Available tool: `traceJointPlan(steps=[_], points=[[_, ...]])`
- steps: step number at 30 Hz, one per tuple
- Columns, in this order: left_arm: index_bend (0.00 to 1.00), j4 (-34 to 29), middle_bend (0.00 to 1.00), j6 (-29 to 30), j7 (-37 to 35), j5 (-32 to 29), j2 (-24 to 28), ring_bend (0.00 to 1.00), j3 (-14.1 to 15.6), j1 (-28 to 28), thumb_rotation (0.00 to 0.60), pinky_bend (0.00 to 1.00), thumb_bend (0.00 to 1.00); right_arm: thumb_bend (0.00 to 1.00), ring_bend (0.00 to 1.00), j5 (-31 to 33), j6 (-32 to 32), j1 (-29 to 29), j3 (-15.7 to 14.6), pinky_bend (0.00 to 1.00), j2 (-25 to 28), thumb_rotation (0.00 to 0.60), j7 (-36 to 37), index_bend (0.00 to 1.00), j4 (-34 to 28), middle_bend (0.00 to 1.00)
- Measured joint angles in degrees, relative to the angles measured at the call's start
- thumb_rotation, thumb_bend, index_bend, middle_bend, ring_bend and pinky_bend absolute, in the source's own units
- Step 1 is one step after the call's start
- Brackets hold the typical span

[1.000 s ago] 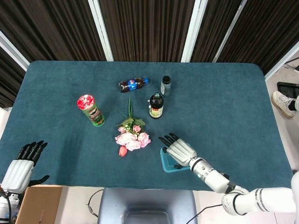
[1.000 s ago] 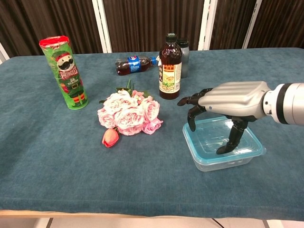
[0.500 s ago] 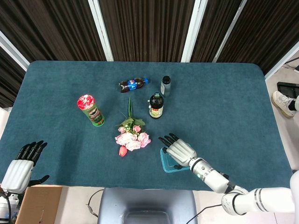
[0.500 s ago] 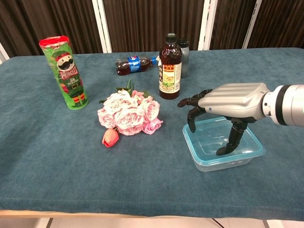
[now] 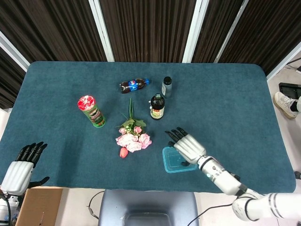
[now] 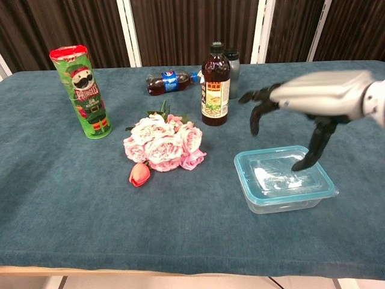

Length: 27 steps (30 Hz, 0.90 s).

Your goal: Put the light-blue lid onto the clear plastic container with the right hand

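Observation:
The clear plastic container point(image 6: 283, 194) stands near the table's front edge with the light-blue lid point(image 6: 280, 173) lying flat on top of it; from above the lid point(image 5: 173, 162) shows as a teal rectangle. My right hand point(image 6: 313, 103) hovers above the container's far right side, fingers spread and pointing down, holding nothing and clear of the lid. In the head view the right hand point(image 5: 188, 146) overlaps the lid's far right corner. My left hand point(image 5: 19, 169) hovers over the table's front left corner, fingers apart and empty.
A bunch of pink roses point(image 6: 162, 141) lies left of the container. Behind it stand a dark sauce bottle point(image 6: 215, 86) and a small grey bottle point(image 5: 167, 86). A cola bottle point(image 5: 134, 85) lies on its side, and a green Pringles can point(image 6: 81, 92) stands far left.
My right hand has lifted off the lid and moved up and to the right. The lid stays on the container. The left hand has not moved.

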Motion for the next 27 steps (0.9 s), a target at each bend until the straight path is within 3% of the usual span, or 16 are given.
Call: traceJointPlan(steps=[6,12,16,22,27], points=[[0.00,-0.03,0.04,0.34,0.21,0.00,-0.08,0.04,-0.16,0.07,0.600,0.10,0.44,0.24,0.00,-9.02,9.50,-6.68,-1.41,0.00,5.18,0.600,4.64,0.22,-2.59,0.05],[0.00,0.07,0.04,1.02,0.68,0.39,-0.38,0.04,-0.18,0.30,0.600,0.10,0.44,0.24,0.00,-14.01,23.15,-18.96,-5.85,0.00,7.65,0.600,4.64,0.16,-3.18,0.02],[0.00,0.10,0.04,1.56,0.82,0.72,-0.47,0.04,-0.16,0.47,0.600,0.10,0.44,0.24,0.00,-16.40,31.03,-27.31,-7.90,0.00,6.33,0.600,8.71,0.16,2.17,0.02],[0.00,0.11,0.04,2.31,1.35,1.22,-0.77,0.04,-0.09,0.80,0.600,0.10,0.44,0.24,0.00,-19.32,36.08,-34.31,-8.48,0.00,3.07,0.600,18.44,0.16,14.13,0.01],[0.00,0.00,0.04,2.61,1.54,1.67,-0.80,0.04,0.02,0.91,0.600,0.10,0.44,0.24,0.00,-21.21,36.86,-36.01,-7.90,0.00,2.20,0.600,20.33,0.16,15.85,0.01]])
